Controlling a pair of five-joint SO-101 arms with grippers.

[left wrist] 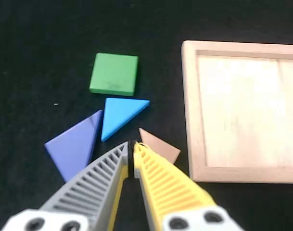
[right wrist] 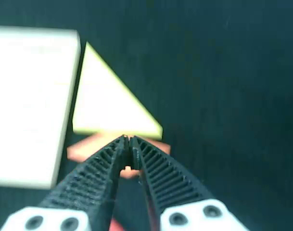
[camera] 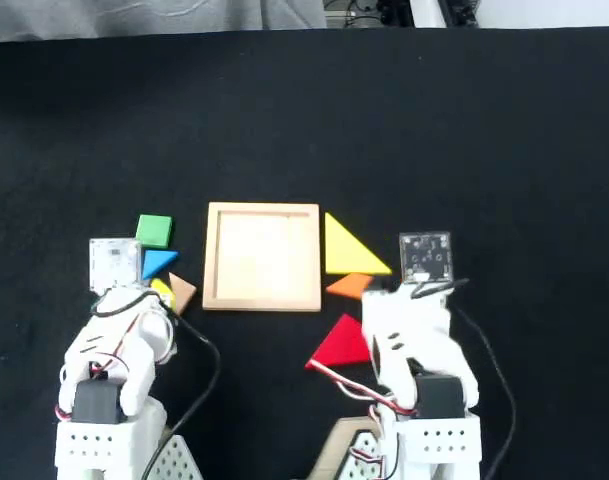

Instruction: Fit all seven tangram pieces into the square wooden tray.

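Layout, left to right across the table.

Left of the tray:
- green square (left wrist: 113, 73), farthest from the arms
- blue triangle (left wrist: 120, 115), just beside the square
- purple triangle (left wrist: 75, 144), just beside the blue one
- tan piece (left wrist: 160, 147), nearest the tray

Left end effector (left wrist: 133, 147) hangs over this cluster, fingers pressed together and holding nothing. Its tips sit between the blue triangle and the tan piece.

Square wooden tray (camera: 212, 256) sits mid-table with a bare floor. None of the seven pieces is in.

Right of the tray:
- large yellow triangle (camera: 352, 248), just beside the tray's right rim
- orange piece (camera: 350, 286), against or all but against the triangle's near side
- red triangle (camera: 344, 343), closer to the arms' edge of the table

Right end effector (right wrist: 127, 142) is likewise closed and empty, tips over the orange piece.

Judgement: task at its very start, first pick not yet made. Next move calls for one end effector to spread its fingers, settle across a piece's edges, lift, and set it into a tray corner. A large triangle first seems sensible.

Writing: none legible on pieces or tray.
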